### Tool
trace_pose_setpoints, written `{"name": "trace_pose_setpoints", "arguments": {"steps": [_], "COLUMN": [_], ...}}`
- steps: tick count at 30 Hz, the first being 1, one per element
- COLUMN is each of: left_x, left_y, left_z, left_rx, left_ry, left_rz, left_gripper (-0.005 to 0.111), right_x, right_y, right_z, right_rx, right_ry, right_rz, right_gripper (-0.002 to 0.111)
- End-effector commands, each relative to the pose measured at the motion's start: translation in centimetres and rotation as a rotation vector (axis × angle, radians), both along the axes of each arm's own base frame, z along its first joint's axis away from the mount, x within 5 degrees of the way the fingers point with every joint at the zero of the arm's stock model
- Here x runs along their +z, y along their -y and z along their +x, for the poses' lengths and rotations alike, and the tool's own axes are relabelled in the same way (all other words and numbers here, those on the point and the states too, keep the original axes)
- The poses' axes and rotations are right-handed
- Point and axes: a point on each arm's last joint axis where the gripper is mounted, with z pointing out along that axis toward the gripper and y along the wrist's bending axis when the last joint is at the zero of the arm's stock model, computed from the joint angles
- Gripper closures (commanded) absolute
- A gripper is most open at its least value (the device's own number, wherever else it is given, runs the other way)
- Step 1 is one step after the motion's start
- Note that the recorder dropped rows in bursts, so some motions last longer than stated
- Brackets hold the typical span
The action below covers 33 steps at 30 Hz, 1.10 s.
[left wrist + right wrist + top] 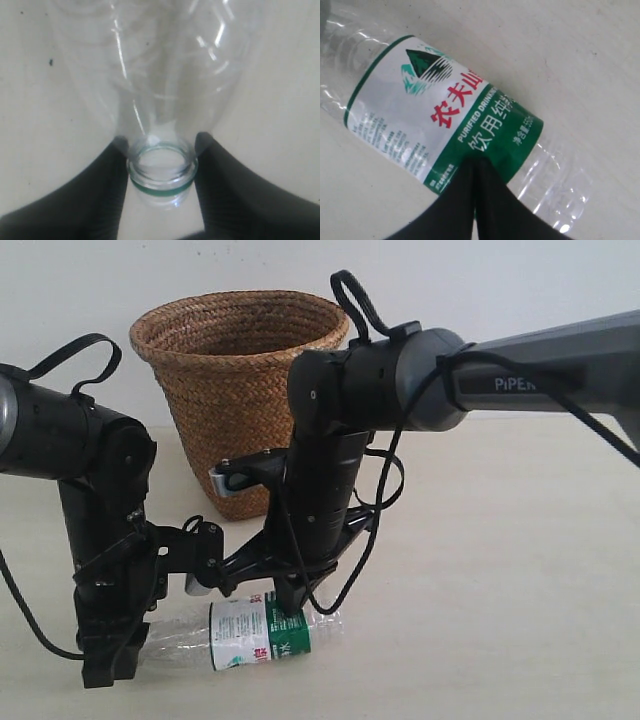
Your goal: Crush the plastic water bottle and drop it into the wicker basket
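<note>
The plastic water bottle (255,632) lies on its side on the pale bench (520,620), at the near edge of the scene. Its open mouth (161,170) points left and has no cap. A thin green ring goes round the neck. The wicker basket (225,370) stands upright farther back, behind the bottle and apart from it.

The left pincer (161,147) is pinching the bottle at the neck. One black finger (107,190) sits on each side, and both touch the clear plastic.

The right pincer (475,165) comes down on the middle of the bottle. Its two fingers are pressed together with only a thin line between them. Their tips touch the green band of the label (415,105). The label is white and green with red characters on it. I cannot tell if the bottle is squashed yet.
</note>
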Motion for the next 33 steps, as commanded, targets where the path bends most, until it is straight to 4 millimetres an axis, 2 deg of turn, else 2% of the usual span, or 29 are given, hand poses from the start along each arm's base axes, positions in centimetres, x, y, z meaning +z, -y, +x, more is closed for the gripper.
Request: {"name": "trace_pose_setpoints", "arguments": {"steps": [1,4,7,15,21,33], "left_x": [-0.5,-0.5,-0.5,-0.5,-0.5,-0.5], "left_y": [0.1,0.0,-0.1,-0.1,-0.1,-0.1], "left_z": [-0.1,0.0,0.0,-0.1,0.0,-0.1], "left_rx": [-0.007,-0.016,-0.013,-0.011,-0.011,-0.011], "left_ry": [-0.002,0.000,-0.001,-0.004,-0.001,-0.003], "left_rz": [0.006,0.018,0.023,0.026,0.024,0.025], "left_gripper": [0.103,0.103,0.103,0.103,0.103,0.103], "right_x": [-2.8,-2.8,-2.8,-3.1,-5.1,-5.8], "right_y": [0.2,0.3,0.4,0.3,0.2,0.5], "right_z": [0.1,-0.2,-0.2,0.0,-0.1,-0.5], "right_rx": [0.083,0.174,0.188,0.059,0.055,0.066], "right_ry": [-0.017,-0.028,-0.026,-0.038,-0.080,-0.104], "right_rz": [-0.050,-0.065,-0.077,-0.074,-0.101,-0.111], "right_gripper": [0.108,0.108,0.108,0.108,0.108,0.108]}}
